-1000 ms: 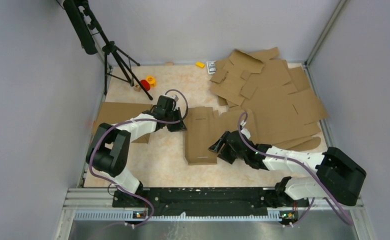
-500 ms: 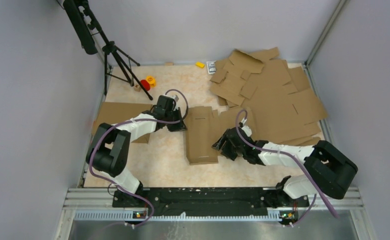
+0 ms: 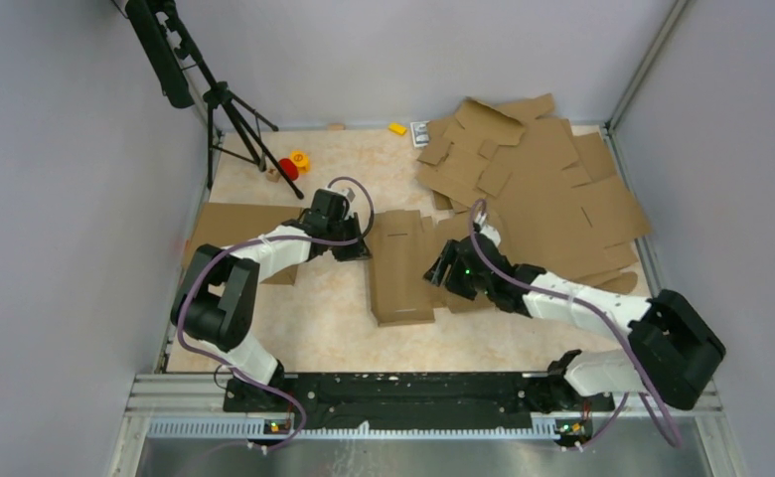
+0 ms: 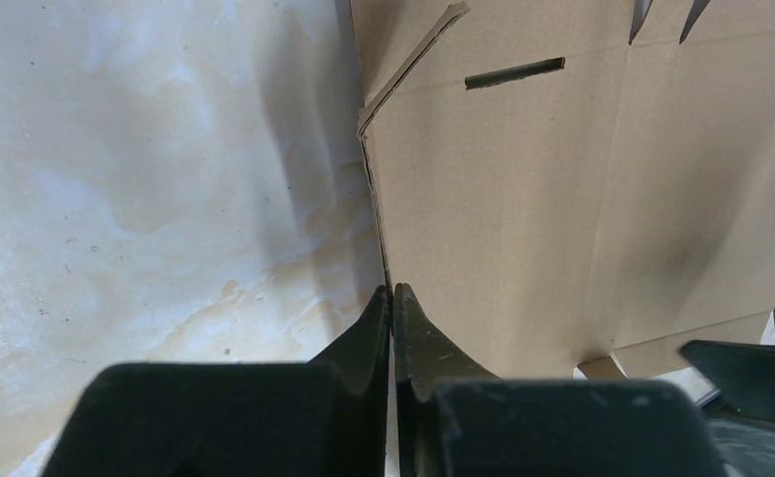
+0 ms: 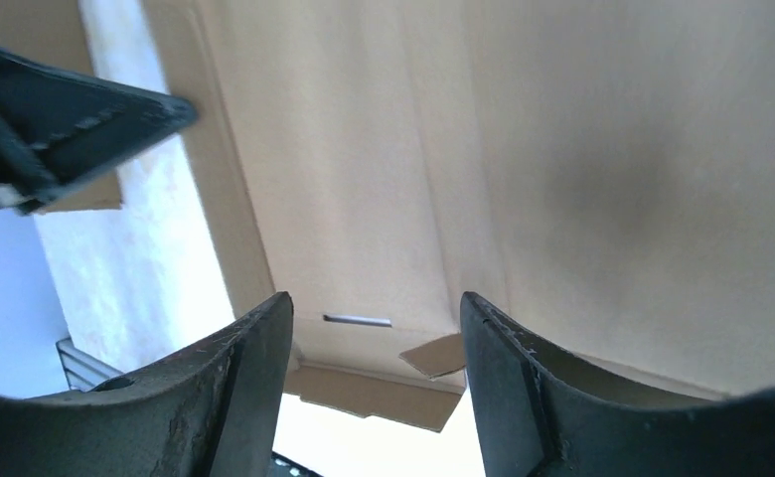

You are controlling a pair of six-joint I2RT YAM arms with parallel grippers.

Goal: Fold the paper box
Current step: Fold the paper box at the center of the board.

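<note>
The paper box [image 3: 400,270] is a flat brown cardboard blank with slots, lying mid-table. My left gripper [image 3: 360,247] is at its left edge. In the left wrist view the gripper [image 4: 392,291] is shut, with the box's edge [image 4: 503,199] running in between the tips. My right gripper [image 3: 437,269] hovers at the blank's right side. In the right wrist view the gripper [image 5: 374,300] is open and empty. The cardboard [image 5: 384,179], with a slot and a small raised flap, fills the space between and beyond its fingers.
A pile of cardboard blanks [image 3: 542,189] covers the back right. Another flat sheet [image 3: 227,227] lies under the left arm. A tripod [image 3: 230,109] stands at the back left beside red [image 3: 288,168] and yellow [image 3: 300,157] small parts. A yellow piece [image 3: 396,128] lies near the back wall.
My right gripper has moved away from the near edge, farther up along the blank's right side, staying open. The left arm and the blank have not visibly moved.
</note>
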